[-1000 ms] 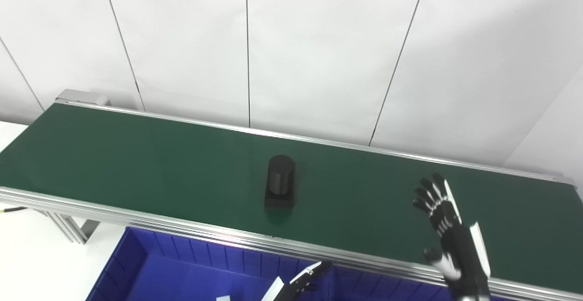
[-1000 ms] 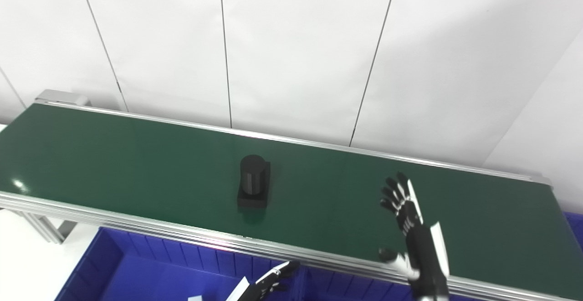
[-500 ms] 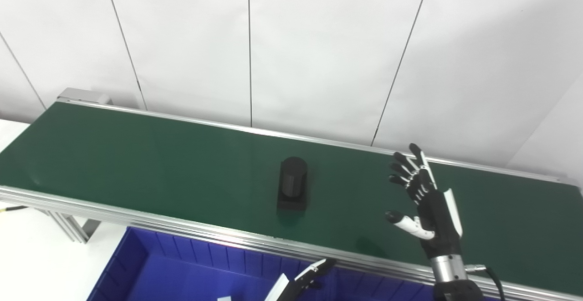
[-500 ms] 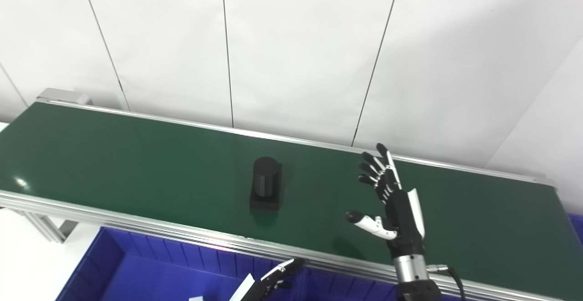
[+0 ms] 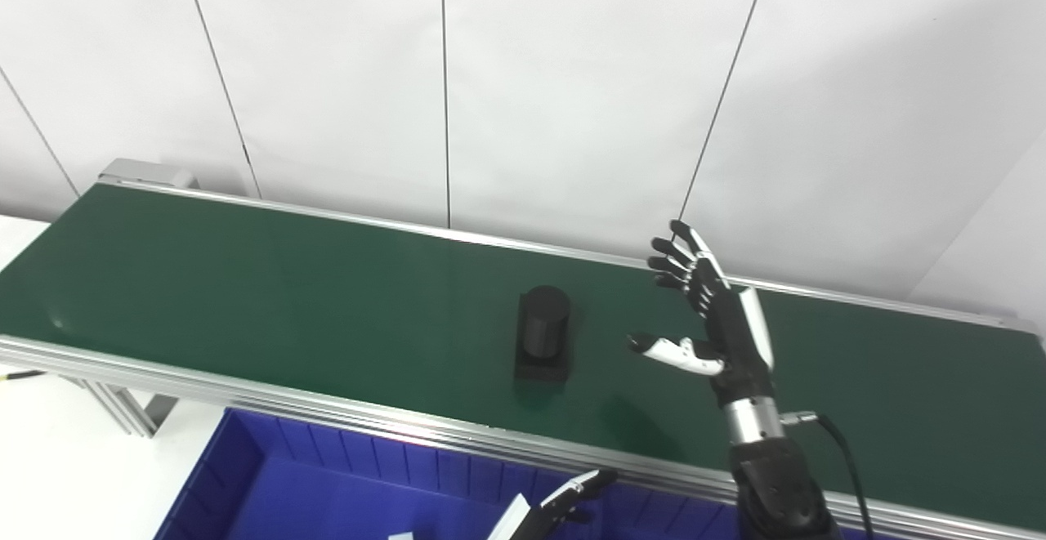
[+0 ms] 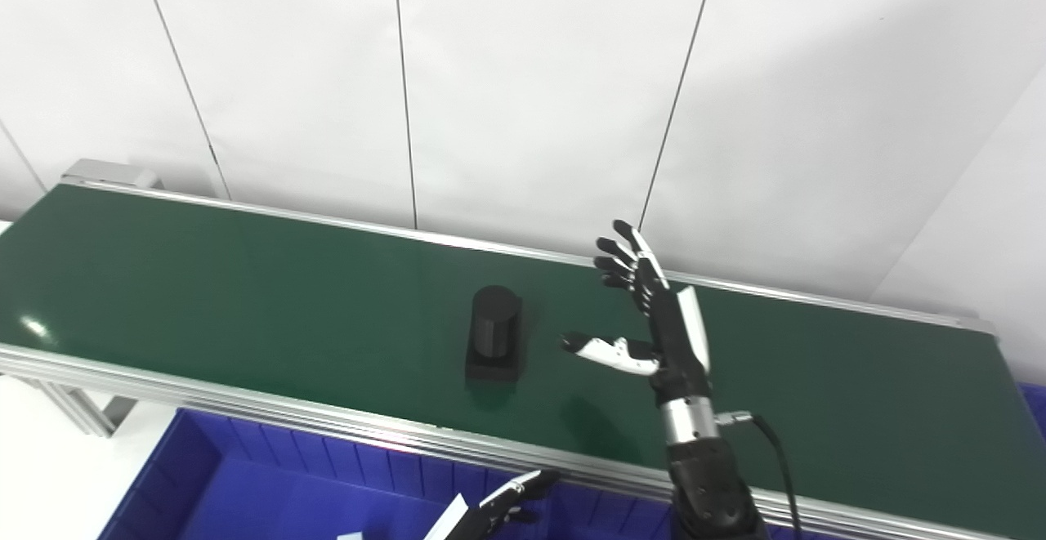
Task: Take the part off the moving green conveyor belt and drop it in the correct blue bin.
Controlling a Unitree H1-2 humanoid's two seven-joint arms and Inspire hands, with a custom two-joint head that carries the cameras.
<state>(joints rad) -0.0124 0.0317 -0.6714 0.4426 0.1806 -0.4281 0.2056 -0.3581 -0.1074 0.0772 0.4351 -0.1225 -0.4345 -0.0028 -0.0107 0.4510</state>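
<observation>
No readable text, labels, brands, numbers or signs anywhere in either view.

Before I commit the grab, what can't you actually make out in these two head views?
- Left hand: both views cut it off at the bottom edge; open or shut unclear.
- Blue bin: its far wall, left side wall and part of the floor show; the bottom edge cuts the rest, so contents and any other bin are unknown.
- Black part: too dark for surface detail.
- Right hand, open beside the part: height above the green belt unclear.
</observation>
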